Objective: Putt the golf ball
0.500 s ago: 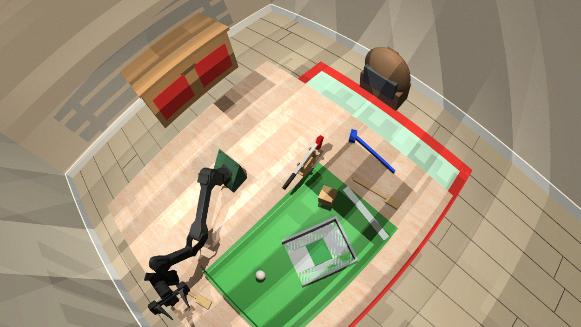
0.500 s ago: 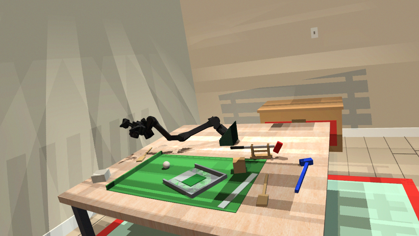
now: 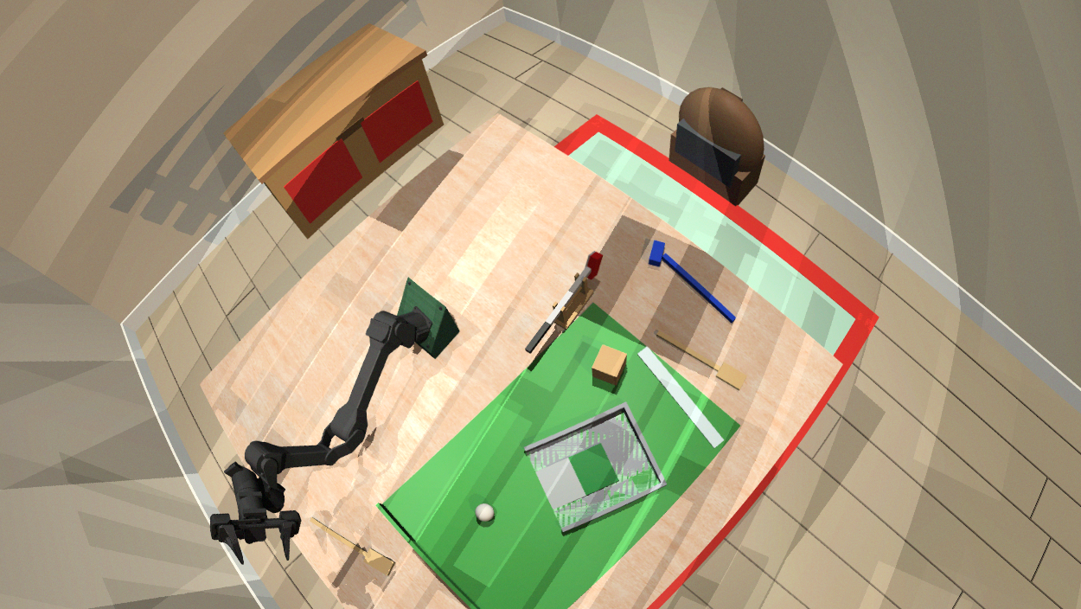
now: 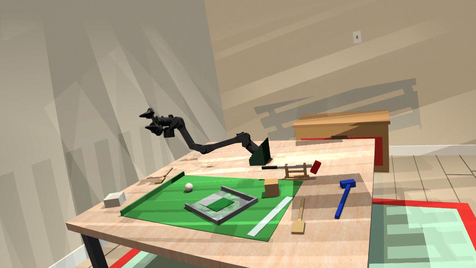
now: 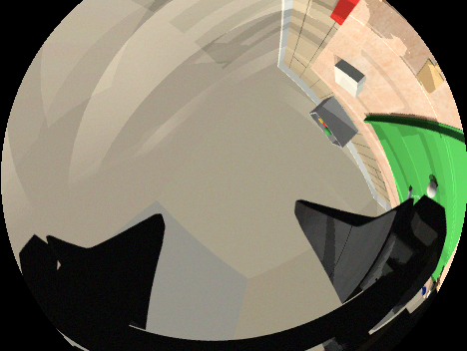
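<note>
Gripper: the gripper (image 3: 255, 538) is spread wide with nothing between the fingers, way out past the table's edge and up in the air, pointing away from the play area.
Arm: the black arm (image 4: 213, 145) stretches from its dark green base (image 4: 260, 153) out beyond the table's side.
Red putter: the red putter (image 3: 563, 301) is lying across a small wooden stand (image 4: 295, 172), red head sticking out one end and black grip out the other, just off the corner of the green mat (image 4: 159, 206). Well apart from the gripper.
Golf ball: the white golf ball (image 3: 484, 512) sits on the mat, near the low green wall along its edge.
Raised green: a grey-framed ramp platform (image 4: 221, 204) with a dark green square on top sits mid-mat, close to the ball.
Other stuff: a blue putter (image 4: 343, 197) and a tan putter (image 4: 299, 219) lie flat on the table (image 4: 333, 239) off the mat, a wooden block (image 4: 271, 187) and a white strip (image 4: 270, 216) are on the mat, and a pale grey block (image 4: 114, 199) is near the table corner.
Wrist view: mostly wall and floor, with a sliver of green mat on the right; I think the little pale blob there is the ball, but it's too small to be sure.
</note>
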Robot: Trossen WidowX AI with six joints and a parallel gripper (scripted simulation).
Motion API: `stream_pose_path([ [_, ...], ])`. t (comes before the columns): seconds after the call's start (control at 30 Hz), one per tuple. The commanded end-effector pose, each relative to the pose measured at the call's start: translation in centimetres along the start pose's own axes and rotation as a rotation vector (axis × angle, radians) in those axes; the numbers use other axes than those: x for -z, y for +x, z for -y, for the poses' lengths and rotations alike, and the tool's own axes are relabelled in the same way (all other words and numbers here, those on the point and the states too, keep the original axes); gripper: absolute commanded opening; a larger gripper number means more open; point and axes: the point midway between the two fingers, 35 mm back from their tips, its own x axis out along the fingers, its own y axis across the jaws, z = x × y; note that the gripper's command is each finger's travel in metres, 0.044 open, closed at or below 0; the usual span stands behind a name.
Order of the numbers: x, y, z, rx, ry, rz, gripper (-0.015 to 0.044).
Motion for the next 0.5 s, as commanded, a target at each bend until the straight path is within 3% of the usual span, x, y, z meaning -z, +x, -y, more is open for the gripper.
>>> stream_pose_path([
  [0.0, 3.1, -1.4, -3.8, -0.087, -0.165, 0.021, 0.0440],
  [0.23, 12.7, -4.3, -10.0, -0.237, -0.529, 0.012, 0.0440],
  [0.47, 24.1, -6.4, -12.3, -0.358, -0.889, -0.030, 0.0440],
])
